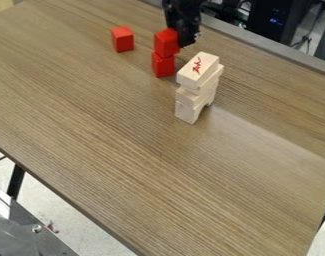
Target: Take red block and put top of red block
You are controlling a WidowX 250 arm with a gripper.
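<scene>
Nearest to us, below the table, we see a grey metal surface [48,237] with a round bolt head [36,228] in it, and just past it a black table leg [16,181] under the near left edge of the wooden table [124,150]. Farther in, closer to the table's far edge than to its near one, we find a tower of pale wooden blocks [191,95]. Its bottom part has an arched cutout, and its top block [198,69] lies at a slant to us, with a red marking on its upper face.

Just beyond the tower and to its left stands the lower red block [163,65] on the table. The upper red block [166,43] is directly above it, set slightly off its line, and we make out no gap between the two. The black gripper [185,36] is right against the far right side of the upper red block; we cannot tell whether it is pinching it. To the left, apart from this pair, a third red block [122,39] stands alone.

Past the table's far edge, we see a black computer case [278,22] with small blue lights, and dark cables beside it.
</scene>
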